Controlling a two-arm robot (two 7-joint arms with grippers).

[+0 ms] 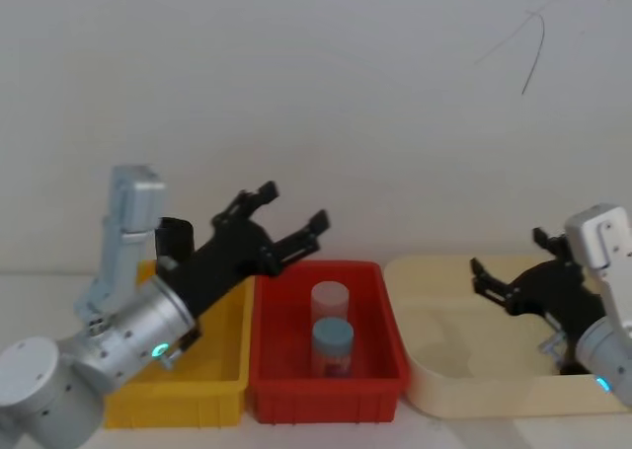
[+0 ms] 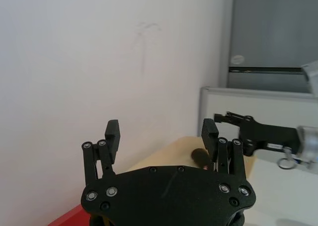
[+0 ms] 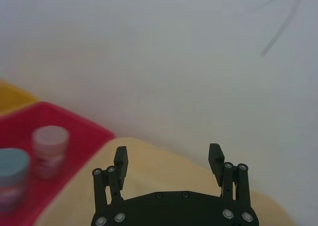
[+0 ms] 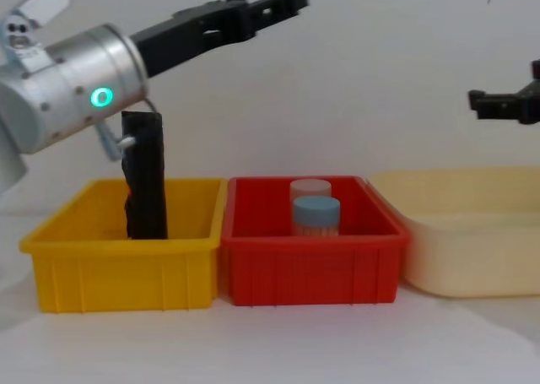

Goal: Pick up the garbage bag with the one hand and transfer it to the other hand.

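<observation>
a: while the left gripper (image 1: pixel 291 208) hangs above the near edge of the red bin (image 4: pixel 308 266), jaws spread wide with nothing between them, the garbage bag (image 4: pixel 145 177) stands upright in the yellow bin (image 4: pixel 126 270), well clear of those fingers.

b: its foot is hidden behind the bin wall, and in the head view the arm covers all but its top.

a: right gripper (image 1: pixel 509 254) hovers over the cream tub (image 1: pixel 444 380), also wide open and empty. the chest view cuts it off at the edge.

b: two jars (image 4: pixel 314 215) sit in the red bin. there's a dark blob (image 2: pixel 200 156) in the left wrist view, half behind a finger, possibly something lying in the tub. too small to tell.
</observation>
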